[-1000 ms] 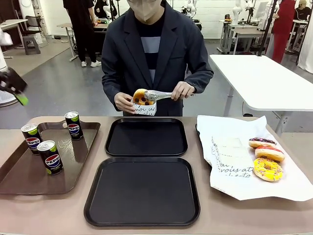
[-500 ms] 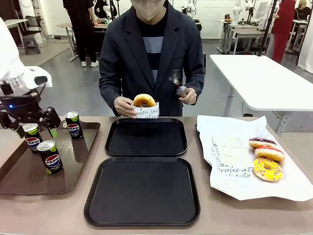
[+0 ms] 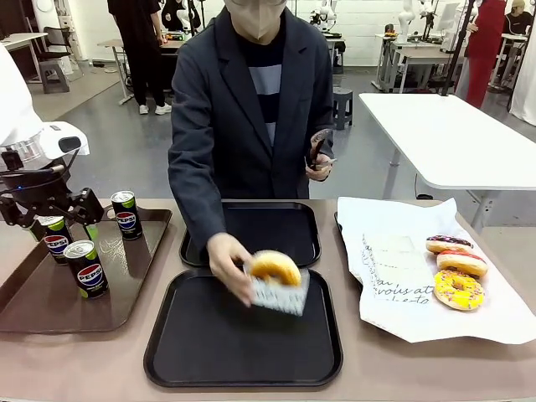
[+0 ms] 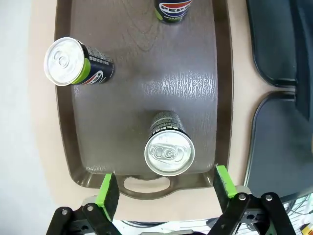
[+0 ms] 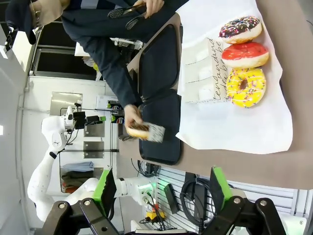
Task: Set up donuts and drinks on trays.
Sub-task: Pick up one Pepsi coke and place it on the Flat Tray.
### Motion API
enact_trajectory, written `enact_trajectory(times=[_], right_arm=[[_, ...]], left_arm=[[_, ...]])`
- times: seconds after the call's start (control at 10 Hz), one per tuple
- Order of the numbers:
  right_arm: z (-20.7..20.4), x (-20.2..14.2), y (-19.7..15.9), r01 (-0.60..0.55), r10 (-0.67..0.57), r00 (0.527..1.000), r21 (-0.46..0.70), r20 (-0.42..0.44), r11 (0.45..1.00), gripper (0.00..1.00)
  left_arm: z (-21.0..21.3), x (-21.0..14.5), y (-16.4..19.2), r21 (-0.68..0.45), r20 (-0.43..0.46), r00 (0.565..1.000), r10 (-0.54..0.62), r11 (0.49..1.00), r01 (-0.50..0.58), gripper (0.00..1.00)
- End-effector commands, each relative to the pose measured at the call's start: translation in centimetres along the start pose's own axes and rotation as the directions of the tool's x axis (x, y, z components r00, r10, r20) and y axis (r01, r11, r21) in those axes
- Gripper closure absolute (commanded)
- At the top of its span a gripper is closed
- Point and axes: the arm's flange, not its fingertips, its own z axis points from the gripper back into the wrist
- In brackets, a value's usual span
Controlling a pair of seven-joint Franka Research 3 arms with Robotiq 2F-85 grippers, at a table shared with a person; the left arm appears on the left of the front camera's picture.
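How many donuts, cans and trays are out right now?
Donuts: 4
Cans: 3
Black trays: 2
Brown tray: 1
Total: 10

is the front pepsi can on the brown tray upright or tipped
Upright. The front can stands on its base on the brown tray; the left wrist view looks down on its silver top.

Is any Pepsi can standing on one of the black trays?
No, the three Pepsi cans all stand on the brown tray; the near black tray and the far black tray carry no can.
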Motion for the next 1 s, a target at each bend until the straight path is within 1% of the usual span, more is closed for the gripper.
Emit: enact_trajectory(times=[0.0, 0.1, 0.2, 0.3, 0.4, 0.7, 0.9], right_arm=[[0.1, 0.0, -0.2, -0.012, 0.012, 1.0, 0.022, 0.004, 1.0, 0.0], [0.1, 0.0, -0.2, -0.012, 0.012, 1.0, 0.022, 0.004, 1.0, 0.0], [0.1, 0.0, -0.2, -0.012, 0.012, 1.0, 0.022, 0.004, 1.0, 0.0], [0.1, 0.0, -0.2, -0.012, 0.012, 1.0, 0.022, 0.004, 1.0, 0.0], [0.1, 0.0, -0.2, -0.012, 0.012, 1.0, 0.022, 0.004, 1.0, 0.0], [0.1, 0.0, -0.2, -0.012, 0.012, 1.0, 0.022, 0.004, 1.0, 0.0], [0.1, 0.0, -0.2, -0.012, 0.012, 1.0, 0.022, 0.004, 1.0, 0.0]], left_arm=[[0.0, 0.0, -0.2, 0.02, 0.001, 1.0, 0.006, 1.0, -0.006, 0.0], [0.0, 0.0, 0.0, 0.0, 0.0, 1.0, 0.0, 1.0, 0.0, 0.0], [-2.0, 0.2, 0.2, 0.005, -0.005, 1.0, -0.002, 1.0, 0.002, 0.0], [-3.2, 0.2, -0.1, 0.011, -0.007, 1.0, -0.014, 1.0, 0.014, 0.0], [-3.5, 0.0, -0.5, 0.005, 0.011, 0.999, -0.03, 1.0, 0.03, 0.0], [-4.9, 0.7, -0.9, 0.015, -0.009, 1.0, -0.016, 1.0, 0.016, 0.0], [-5.7, 1.5, -0.6, 0.038, -0.001, 1.0, 0.006, 0.999, -0.006, 0.0]])
